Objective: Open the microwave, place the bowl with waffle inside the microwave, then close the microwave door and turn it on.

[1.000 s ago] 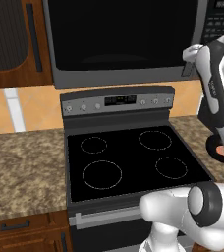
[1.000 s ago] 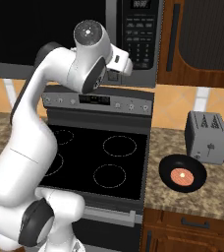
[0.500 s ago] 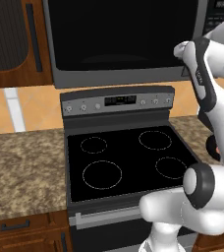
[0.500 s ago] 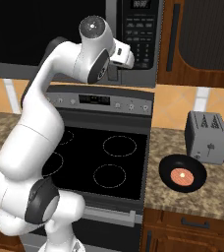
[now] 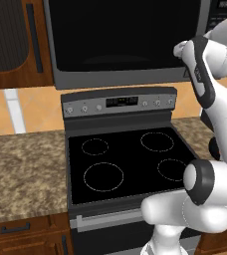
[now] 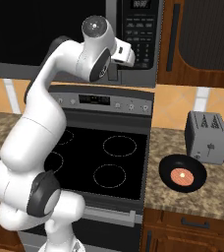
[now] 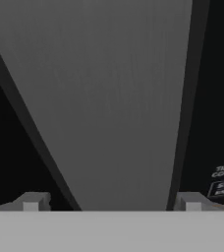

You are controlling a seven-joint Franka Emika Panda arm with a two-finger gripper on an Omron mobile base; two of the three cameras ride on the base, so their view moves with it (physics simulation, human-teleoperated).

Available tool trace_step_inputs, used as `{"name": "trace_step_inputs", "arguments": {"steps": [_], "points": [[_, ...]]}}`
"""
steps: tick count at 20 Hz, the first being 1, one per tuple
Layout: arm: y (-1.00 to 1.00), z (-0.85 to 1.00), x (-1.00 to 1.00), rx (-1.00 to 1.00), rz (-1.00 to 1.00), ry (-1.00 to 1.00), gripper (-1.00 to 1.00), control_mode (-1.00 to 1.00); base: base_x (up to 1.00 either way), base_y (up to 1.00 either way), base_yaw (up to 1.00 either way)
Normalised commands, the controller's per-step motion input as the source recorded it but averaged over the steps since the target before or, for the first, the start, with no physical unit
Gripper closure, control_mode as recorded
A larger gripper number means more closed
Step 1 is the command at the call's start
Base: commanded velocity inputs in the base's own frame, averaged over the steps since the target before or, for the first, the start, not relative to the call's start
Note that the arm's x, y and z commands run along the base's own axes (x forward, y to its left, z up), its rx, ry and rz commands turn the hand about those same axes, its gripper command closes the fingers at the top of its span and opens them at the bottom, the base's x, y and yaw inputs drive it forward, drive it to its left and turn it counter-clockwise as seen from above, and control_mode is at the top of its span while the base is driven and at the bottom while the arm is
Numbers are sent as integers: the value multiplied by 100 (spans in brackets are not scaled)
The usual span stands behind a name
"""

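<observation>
Dark wooden cabinets and an orange tiled wall framed the kitchen, with the microwave mounted above the black-topped stove. At the gripper, the two fingertips stood apart, one on each side of the vertical grey bar handle of the microwave door, which ran between them from six o'clock up to twelve in the hand view; whether the pads already touched the bar could not be told. Just past the handle at three o'clock lay the dark keypad. From the right base view, the hand sat against the door's right edge, beside the keypad at about one o'clock of the stove. The step in hand looked to be taking hold of the handle to open the door: it would go best if the fingers closed squarely across the bar, centred, and the pull then followed the door's arc rather than a straight line, so the grip would not slip off. The handle's long axis ran upright, and the door faced out into the room. Well apart, on the granite counter at four o'clock of the stove, the bowl sat upright with the waffle lying flat inside, just in front of the toaster.
</observation>
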Motion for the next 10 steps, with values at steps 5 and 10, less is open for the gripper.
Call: {"name": "trace_step_inputs", "arguments": {"steps": [5,10], "points": [[-3,-9,35,-3,0,-7,-100,-100,0,0,0],[0,-40,47,-1,5,-31,-100,-100,0,0,0]]}}
